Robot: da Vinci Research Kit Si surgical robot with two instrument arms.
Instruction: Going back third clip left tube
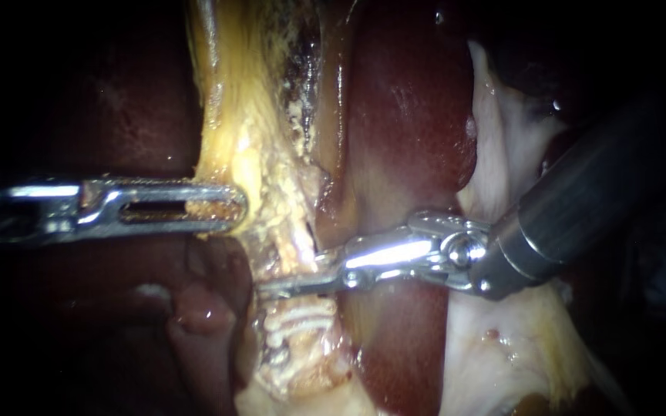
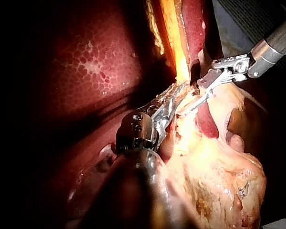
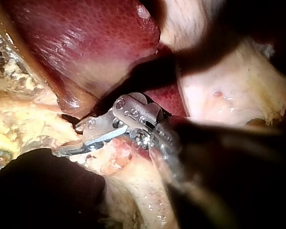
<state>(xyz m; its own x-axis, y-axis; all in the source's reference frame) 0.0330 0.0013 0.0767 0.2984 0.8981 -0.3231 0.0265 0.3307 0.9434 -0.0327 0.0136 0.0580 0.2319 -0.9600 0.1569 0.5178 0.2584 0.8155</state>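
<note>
Close view of pig tissue with two metal instruments meeting near the middle. The left instrument (image 1: 233, 208) comes in level from the left. Its slotted claw is clenched on a band of yellow tissue (image 1: 229, 115) that runs down the scene, and shreds of that tissue show inside the slot. The left wrist view shows the same grasp, with the claw (image 2: 169, 102) buried in the yellow band.

The right instrument (image 1: 271, 287) enters from the right on a thick dark shaft that ends in a bright hinged joint. Its claw is two thin prongs, released, with a narrow gap between them and nothing gripped. The prong tips lie at the edge of the tube (image 1: 290, 231), a crusted yellow strand just beside the grasped band. Whether the tips touch the tube cannot be told.

Just below those tips, pale ridged clips (image 1: 298, 320) sit across the tube.

Behind the right instrument lies the dark red, glossy liver (image 1: 410, 131). Pale whitish tissue (image 1: 502, 154) lies beyond it, near the shaft.
</note>
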